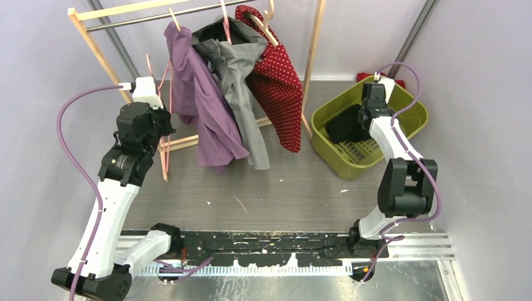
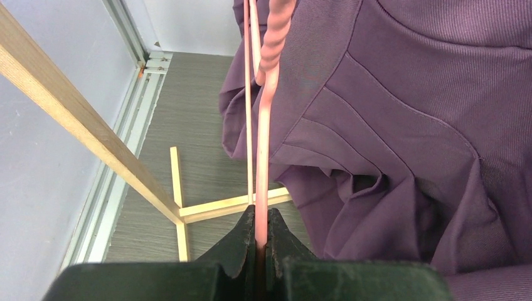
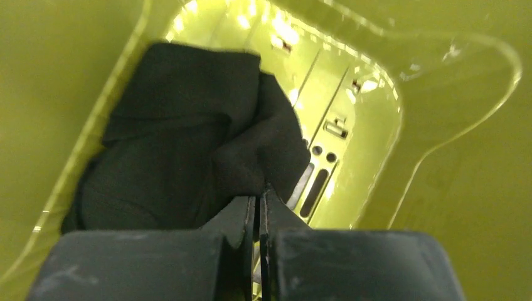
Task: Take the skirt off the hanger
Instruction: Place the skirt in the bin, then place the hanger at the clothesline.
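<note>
An empty pink hanger is held off the rail beside the left post of the wooden rack, and my left gripper is shut on its shoulder near the twisted neck. In the left wrist view the pink hanger runs straight up out of the closed left gripper. The black skirt lies bunched inside the green basket. My right gripper reaches down into that basket. In the right wrist view the right gripper is shut on a raised fold of the black skirt.
The wooden rack carries a purple garment, a grey garment and a red dotted garment on their hangers. The purple garment hangs right beside the pink hanger. The green basket's wall surrounds the right gripper.
</note>
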Action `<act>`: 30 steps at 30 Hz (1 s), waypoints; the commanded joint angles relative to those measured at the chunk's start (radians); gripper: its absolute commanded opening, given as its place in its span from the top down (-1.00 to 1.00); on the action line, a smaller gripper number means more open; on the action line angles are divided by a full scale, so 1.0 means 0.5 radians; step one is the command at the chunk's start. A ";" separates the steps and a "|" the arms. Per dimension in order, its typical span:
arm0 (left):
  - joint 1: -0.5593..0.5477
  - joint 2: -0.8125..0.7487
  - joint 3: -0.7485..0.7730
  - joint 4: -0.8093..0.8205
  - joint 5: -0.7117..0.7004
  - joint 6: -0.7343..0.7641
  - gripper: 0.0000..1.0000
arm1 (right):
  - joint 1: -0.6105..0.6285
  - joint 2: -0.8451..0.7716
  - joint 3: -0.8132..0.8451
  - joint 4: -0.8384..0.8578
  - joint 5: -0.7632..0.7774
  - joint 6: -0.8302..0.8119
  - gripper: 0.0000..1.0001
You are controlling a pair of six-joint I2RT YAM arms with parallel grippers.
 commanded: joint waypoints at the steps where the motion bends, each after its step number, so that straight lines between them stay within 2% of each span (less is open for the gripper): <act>1: -0.004 -0.020 0.078 0.083 -0.028 0.021 1.00 | -0.093 0.027 0.001 -0.063 -0.110 0.204 0.98; 3: -0.007 -0.015 0.085 0.083 -0.032 0.022 1.00 | -0.097 0.026 -0.008 -0.074 -0.182 0.198 0.97; 5: -0.005 -0.004 0.096 0.084 -0.033 0.023 1.00 | -0.095 0.009 -0.004 -0.083 -0.254 0.191 0.80; 6: -0.004 0.001 0.099 0.085 -0.033 0.025 1.00 | -0.094 0.000 0.013 -0.091 -0.268 0.191 0.45; 7: -0.006 0.002 0.103 0.088 -0.038 0.025 1.00 | -0.094 -0.006 0.047 -0.114 -0.307 0.179 0.00; 10: -0.005 0.005 0.130 0.098 -0.083 0.030 1.00 | -0.094 -0.046 0.176 -0.155 -0.420 0.150 -0.23; 12: -0.005 0.013 0.167 0.102 -0.119 0.045 1.00 | -0.093 -0.082 0.328 -0.201 -0.448 0.175 -0.26; 17: -0.005 0.043 0.297 0.129 -0.203 0.036 1.00 | -0.016 -0.106 0.698 -0.264 -0.488 0.193 -0.15; 20: -0.007 0.088 0.354 0.204 -0.251 0.067 1.00 | 0.084 -0.118 0.792 -0.226 -0.446 0.164 -0.18; 22: -0.006 0.143 0.395 0.244 -0.278 0.106 1.00 | 0.154 -0.107 0.854 -0.213 -0.426 0.126 -0.38; 25: -0.007 0.209 0.412 0.334 -0.297 0.136 1.00 | 0.234 -0.080 0.941 -0.205 -0.442 0.048 -0.26; 28: -0.007 0.271 0.424 0.392 -0.300 0.141 1.00 | 0.258 -0.059 0.974 -0.188 -0.445 0.061 -0.36; 30: -0.005 0.316 0.434 0.431 -0.300 0.150 1.00 | 0.261 -0.061 0.964 -0.170 -0.465 0.068 -0.32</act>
